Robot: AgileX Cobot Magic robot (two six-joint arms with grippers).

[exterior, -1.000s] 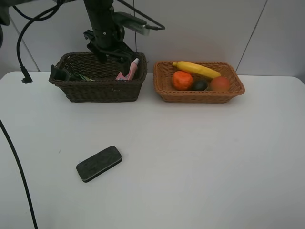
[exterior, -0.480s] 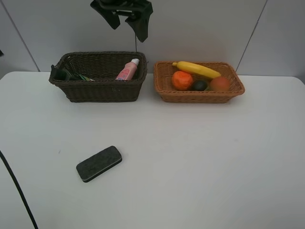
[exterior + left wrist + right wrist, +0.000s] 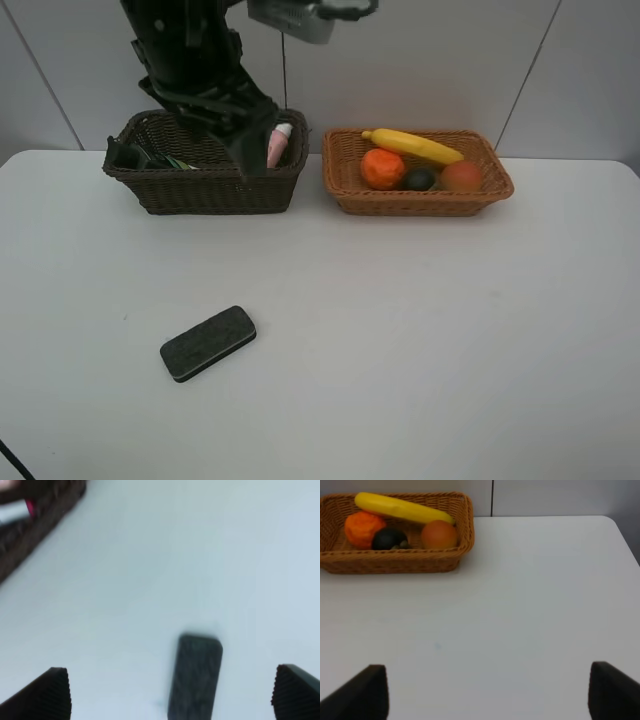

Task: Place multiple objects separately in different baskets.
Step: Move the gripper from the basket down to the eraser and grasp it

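Black felt eraser on table, between left end effector fingers – spread apart, empty

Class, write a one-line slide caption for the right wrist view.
Yellow banana, orange, dark mangosteen and red-orange round fruit share the tan wicker basket.

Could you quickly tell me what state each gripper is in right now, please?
Left gripper: open, holding nothing, black eraser on the table ahead.
Right gripper: open, holding nothing.
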